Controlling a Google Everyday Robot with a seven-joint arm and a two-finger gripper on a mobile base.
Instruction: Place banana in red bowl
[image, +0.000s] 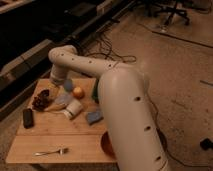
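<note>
The banana (53, 105), pale yellow and slightly curved, lies on the wooden table (60, 137) between a bunch of dark grapes and a white cup. The red bowl (105, 144) sits at the table's front right, and only its left edge shows past my big white arm. My gripper (56, 86) hangs at the end of the arm over the back left of the table, just above and behind the banana. It holds nothing that I can see.
A round orange fruit (78, 92) and a white cup (73, 109) on its side lie mid-table. The dark grapes (40, 100) and a black object (28, 118) are at the left. A blue sponge (94, 117), a fork (50, 151) and a green item (94, 93) are also there.
</note>
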